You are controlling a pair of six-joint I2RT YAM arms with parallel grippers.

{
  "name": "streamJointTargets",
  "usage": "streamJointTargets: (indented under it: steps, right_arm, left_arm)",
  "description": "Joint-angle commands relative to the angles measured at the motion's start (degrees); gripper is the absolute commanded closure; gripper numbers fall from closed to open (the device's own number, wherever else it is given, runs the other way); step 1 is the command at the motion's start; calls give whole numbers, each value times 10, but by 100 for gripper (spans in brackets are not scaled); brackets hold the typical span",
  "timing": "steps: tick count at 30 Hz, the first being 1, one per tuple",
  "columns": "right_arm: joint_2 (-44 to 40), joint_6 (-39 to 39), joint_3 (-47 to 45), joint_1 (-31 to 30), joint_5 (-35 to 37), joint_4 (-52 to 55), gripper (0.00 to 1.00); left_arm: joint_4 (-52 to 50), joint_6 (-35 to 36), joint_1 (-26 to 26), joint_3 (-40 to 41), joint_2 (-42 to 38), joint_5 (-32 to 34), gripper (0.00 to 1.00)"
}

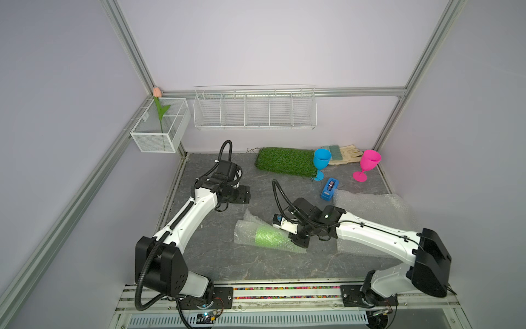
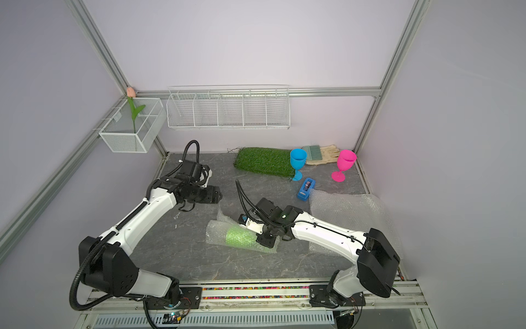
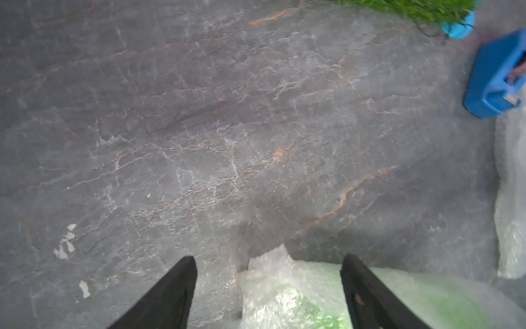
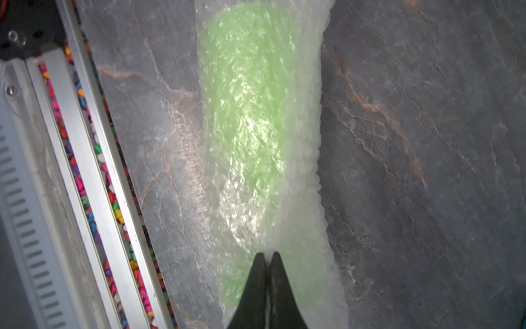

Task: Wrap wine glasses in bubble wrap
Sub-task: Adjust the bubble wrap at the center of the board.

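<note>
The bench [image 1: 216,256] looks like matt grey stone, rough-veined in white and rust. The bubble wrap [image 4: 301,85] is clear crinkled plastic, glossy with highlights, over the lime green goblet [image 4: 250,99]. The blue goblet [image 1: 321,159] and pink goblet [image 1: 370,161] are smooth opaque plastic. The mat [image 1: 284,162] is shaggy synthetic grass, the glove [image 1: 348,153] pale cloth, the baskets [image 1: 254,112] white wire, the frame [image 1: 355,91] brushed metal

The lime green plastic goblet [image 1: 269,237] shows plainly through the whitish translucent bubble wrap sheet [image 1: 244,232] rolled around it. Its stem and foot are hidden beneath the right gripper [image 1: 297,242]. In the blurred left wrist view, the picture's edge cuts off the blue plastic tape dispenser [image 3: 496,77] and all but the foot of the sky blue plastic goblet [image 3: 461,28].
</note>
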State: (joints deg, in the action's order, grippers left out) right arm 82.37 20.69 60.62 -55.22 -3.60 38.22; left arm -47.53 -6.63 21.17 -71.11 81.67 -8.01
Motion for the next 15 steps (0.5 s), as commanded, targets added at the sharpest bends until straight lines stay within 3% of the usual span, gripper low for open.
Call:
streamJointTargets:
  steps: [1, 7, 15]
  right_arm:
    - [-32, 144, -32, 8, -29, -14, 93]
    - [-46, 194, -48, 48, -70, -24, 93]
    - [-45, 199, -49, 87, -114, -15, 93]
  left_arm:
    - [13, 177, 14, 32, -41, -87, 20]
    - [0, 382, 68, 114, -96, -206, 16]
    - [-24, 459, 107, 147, -67, -291, 14]
